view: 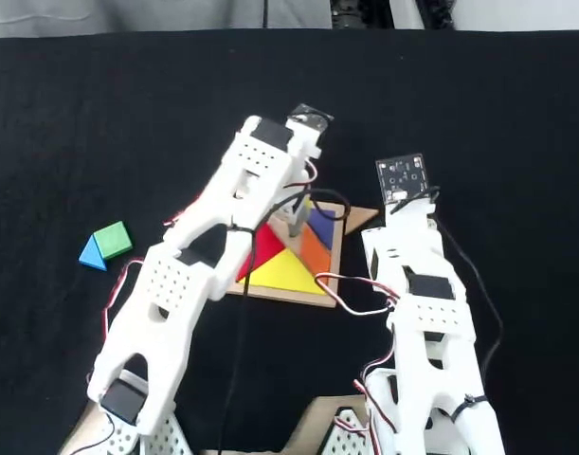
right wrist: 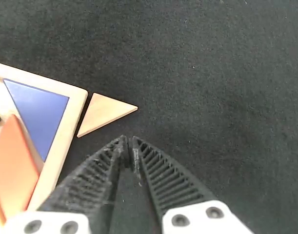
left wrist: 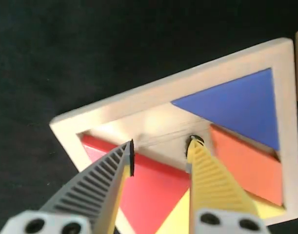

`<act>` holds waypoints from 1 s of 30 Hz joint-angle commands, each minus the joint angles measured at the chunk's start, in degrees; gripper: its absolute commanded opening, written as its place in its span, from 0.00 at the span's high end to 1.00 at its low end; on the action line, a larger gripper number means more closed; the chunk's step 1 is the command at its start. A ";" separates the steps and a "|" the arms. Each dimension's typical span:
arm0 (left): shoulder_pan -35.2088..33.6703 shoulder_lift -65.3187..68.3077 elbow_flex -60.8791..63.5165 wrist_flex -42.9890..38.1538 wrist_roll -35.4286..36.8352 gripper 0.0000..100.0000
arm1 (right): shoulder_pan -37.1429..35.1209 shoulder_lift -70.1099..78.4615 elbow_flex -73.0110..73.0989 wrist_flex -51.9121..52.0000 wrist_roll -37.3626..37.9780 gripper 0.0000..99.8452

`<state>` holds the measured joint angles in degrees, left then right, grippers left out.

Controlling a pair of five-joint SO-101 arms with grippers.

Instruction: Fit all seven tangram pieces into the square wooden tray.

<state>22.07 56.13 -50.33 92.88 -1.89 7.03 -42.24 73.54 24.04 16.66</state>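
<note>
Presently, on the black-covered table (view: 516, 114), the following are recorded. Item one: the square wooden tray (view: 280, 296) (left wrist: 163, 90) (right wrist: 67, 130), lying near the middle of the table between the two arms. Four pieces are seated in it: a blue triangle (view: 323, 217) (left wrist: 236, 105) (right wrist: 36, 112) in the far corner, an orange piece (view: 315, 254) (left wrist: 246, 165) (right wrist: 12, 165) touching it, a red triangle (view: 262, 252) (left wrist: 153, 190) along the left side and a yellow triangle (view: 285, 273) (left wrist: 175, 219) along the near side. A strip of bare tray floor is left along the far rim. Item two: a pale wood-coloured triangle (view: 362, 219) (right wrist: 104, 115), laid on the cloth just beside the tray's outer rim. Item three: a green piece (view: 114, 239) and a light blue triangle (view: 92, 254), touching each other, well apart from the tray at the left of the table. Item four: the left gripper (view: 296, 226) (left wrist: 161, 148), held over the tray with its jaws partly open and nothing between them; its fingertips (left wrist: 129, 153) are seen above the bare strip and the red triangle's edge. Item five: the right gripper (right wrist: 128, 145), held over the cloth near the pale triangle, its jaws closed together on nothing.
</note>
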 commanded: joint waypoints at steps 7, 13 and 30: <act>-3.82 -1.23 -2.33 6.68 -1.67 0.84 | 0.62 -1.98 -1.19 -0.79 0.44 0.98; -3.21 -1.32 -3.03 7.38 -1.76 0.89 | 0.62 -1.98 -1.19 -0.79 0.44 0.98; -3.30 -45.01 9.98 8.00 -1.32 0.83 | 0.62 -1.98 -1.01 -0.79 0.53 0.98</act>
<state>19.60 25.98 -45.32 100.26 -2.95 7.03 -42.24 73.54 24.04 16.66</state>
